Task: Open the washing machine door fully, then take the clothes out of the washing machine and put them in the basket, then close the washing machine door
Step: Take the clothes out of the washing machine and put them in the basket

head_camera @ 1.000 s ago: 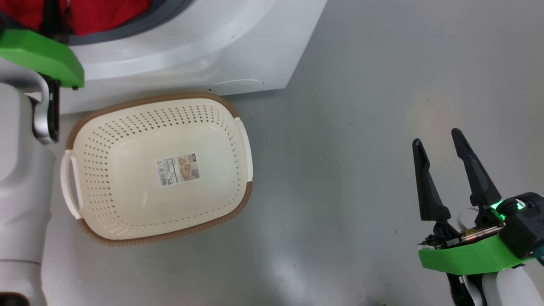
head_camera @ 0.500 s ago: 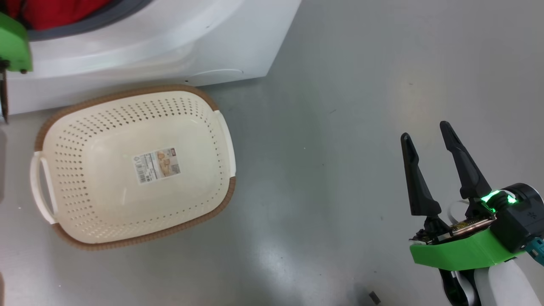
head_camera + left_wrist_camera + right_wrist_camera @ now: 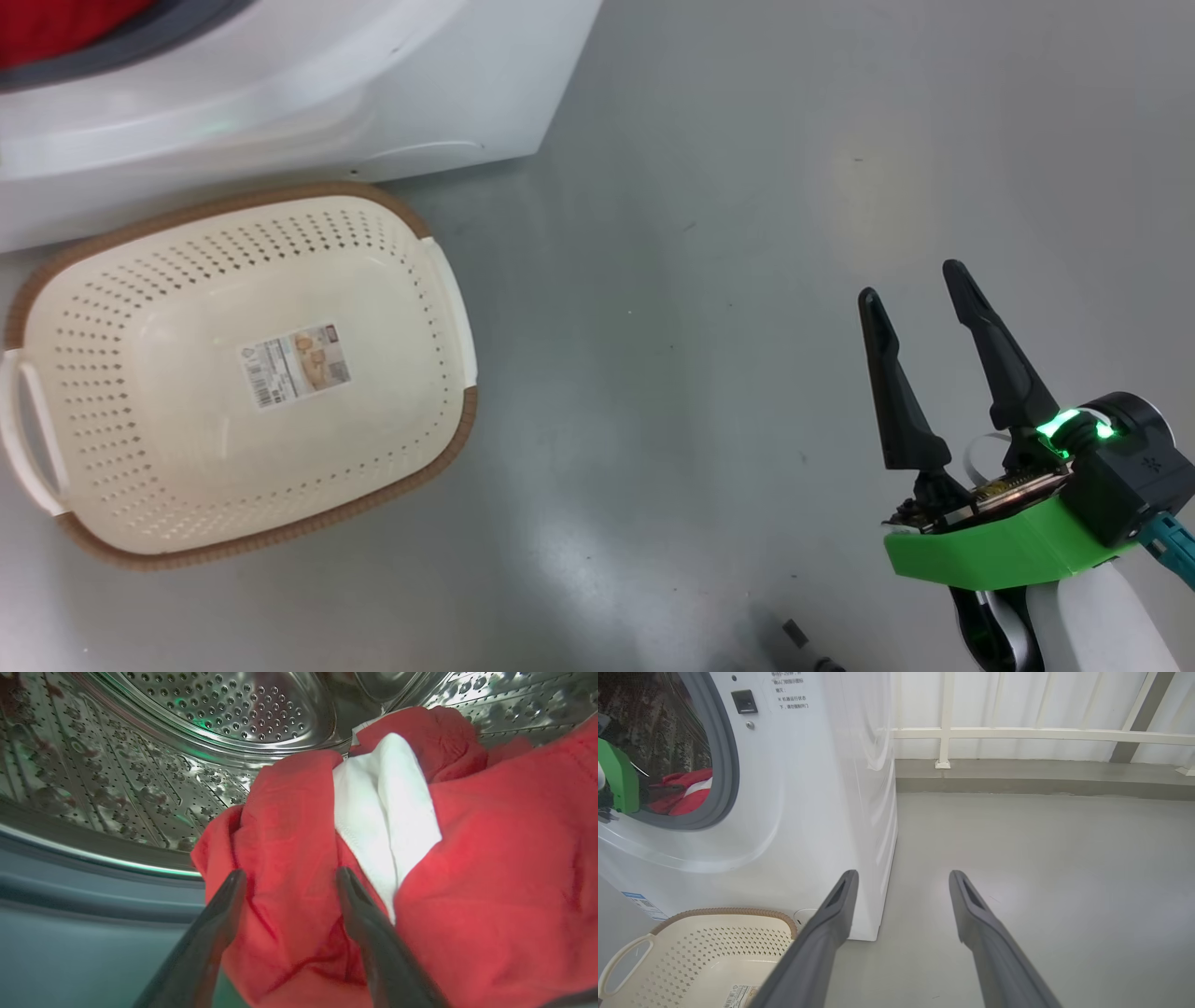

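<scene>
The white washing machine (image 3: 420, 84) (image 3: 808, 812) stands with its round opening uncovered; the washing machine door is out of view. Red clothes (image 3: 490, 858) with a white piece (image 3: 383, 812) lie piled in the steel drum (image 3: 233, 709). They also show through the opening (image 3: 686, 795) and at the head view's top left (image 3: 56, 23). My left gripper (image 3: 290, 875) is inside the drum, open, its fingers straddling a red fold. The cream basket (image 3: 233, 201) (image 3: 714, 947) sits on the floor before the machine, holding no clothes. My right gripper (image 3: 911, 283) (image 3: 902, 875) hangs open over bare floor, right of the basket.
My left arm's green wrist cover (image 3: 619, 784) sits in the machine's opening, inside the grey gasket (image 3: 726, 765). Grey floor (image 3: 700, 327) stretches right of the machine to a low curb (image 3: 1017, 777) under a white railing (image 3: 1017, 732). A small dark object (image 3: 798, 635) lies near my base.
The head camera has swung right, so basket and machine slid left in its picture and the left arm's green cover left it. The right gripper stays open and barely moved.
</scene>
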